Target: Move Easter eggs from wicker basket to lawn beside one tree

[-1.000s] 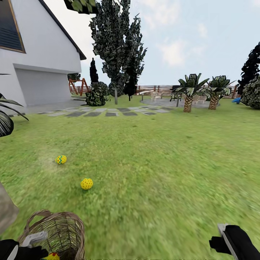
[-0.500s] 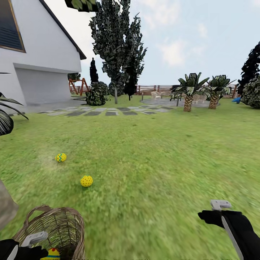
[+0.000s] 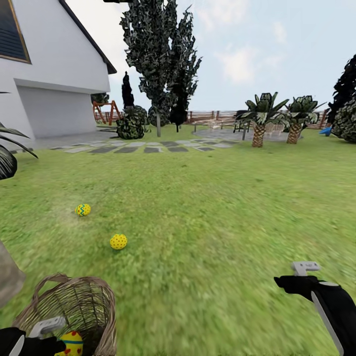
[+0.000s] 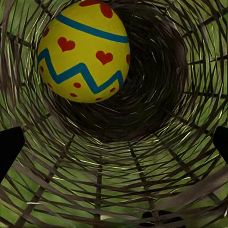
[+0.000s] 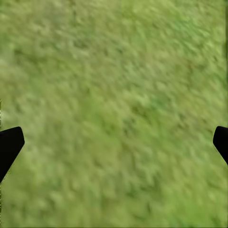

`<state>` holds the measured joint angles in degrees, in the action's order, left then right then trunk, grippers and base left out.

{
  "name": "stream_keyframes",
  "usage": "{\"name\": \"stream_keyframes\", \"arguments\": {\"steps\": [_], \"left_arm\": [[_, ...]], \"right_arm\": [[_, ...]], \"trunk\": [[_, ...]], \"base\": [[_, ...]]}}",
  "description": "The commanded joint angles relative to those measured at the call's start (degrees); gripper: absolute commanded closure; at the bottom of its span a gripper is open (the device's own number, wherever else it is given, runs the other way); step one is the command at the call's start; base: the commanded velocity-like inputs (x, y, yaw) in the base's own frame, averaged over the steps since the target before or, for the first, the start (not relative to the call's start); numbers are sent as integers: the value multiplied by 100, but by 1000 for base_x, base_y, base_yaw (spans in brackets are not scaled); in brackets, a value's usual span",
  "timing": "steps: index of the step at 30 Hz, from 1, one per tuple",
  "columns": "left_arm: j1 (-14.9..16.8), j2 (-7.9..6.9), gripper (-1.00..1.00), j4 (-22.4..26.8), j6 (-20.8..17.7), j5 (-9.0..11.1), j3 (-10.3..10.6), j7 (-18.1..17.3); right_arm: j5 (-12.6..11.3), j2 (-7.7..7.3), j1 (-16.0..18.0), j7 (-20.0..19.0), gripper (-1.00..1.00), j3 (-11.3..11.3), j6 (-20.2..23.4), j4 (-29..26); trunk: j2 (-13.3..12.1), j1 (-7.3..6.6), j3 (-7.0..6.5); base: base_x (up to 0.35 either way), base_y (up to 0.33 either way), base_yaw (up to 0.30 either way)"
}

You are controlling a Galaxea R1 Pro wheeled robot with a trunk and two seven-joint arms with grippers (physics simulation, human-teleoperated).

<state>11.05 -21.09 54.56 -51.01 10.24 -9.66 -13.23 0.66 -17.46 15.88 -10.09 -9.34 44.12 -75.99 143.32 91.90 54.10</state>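
1. Wicker basket (image 3: 74,311): bottom-left of head view, on lawn (image 3: 212,207), standing w/ round rim up and loop handle at the far left side. Left wrist view looks straight into its weave (image 4: 156,156).
2. Egg in basket (image 4: 83,50): 1 yellow egg w/ blue zigzag and band, red hearts and dots, resting against inner wall. Head view shows it at the basket mouth (image 3: 70,342).
3. Eggs on grass: 2 lie outside the basket, well apart from each other. Zigzag egg (image 3: 83,209) farther out; dotted egg (image 3: 118,241) nearer the basket.
4. Left gripper (image 3: 47,332): at basket mouth, just beside the egg in basket. Jaws spread wide, dark fingertips (image 4: 9,147) at opposite edges of wrist view; holding nothing.
5. Right gripper (image 3: 305,269): over bare grass at lower right, well apart from basket. Fingertips (image 5: 10,142) spread wide, nothing between.
6. Surroundings: white house (image 3: 49,74) at left, grey stepping-stone path (image 3: 143,147), tall dark tree (image 3: 158,59), 2 short palms (image 3: 259,116), fence (image 3: 212,117) at far back.
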Motion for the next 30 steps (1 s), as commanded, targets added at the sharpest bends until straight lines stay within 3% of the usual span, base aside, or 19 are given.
{"name": "stream_keyframes", "arguments": {"steps": [1,15,30], "left_arm": [[3,0,-100,8,-31,13,-10,-13],[3,-25,-100,252,-19,-9,-14,5],[3,-4,-100,265,-23,-6,-10,-2]], "right_arm": [[5,7,3,-23,-100,-26,14,-25],[79,28,3,-2,-100,-26,20,16],[40,13,3,-45,-100,-25,-13,469]], "trunk": [[4,1,29],[23,37,339],[23,37,339]], "base": [[0,0,0],[0,0,0],[0,0,0]]}}
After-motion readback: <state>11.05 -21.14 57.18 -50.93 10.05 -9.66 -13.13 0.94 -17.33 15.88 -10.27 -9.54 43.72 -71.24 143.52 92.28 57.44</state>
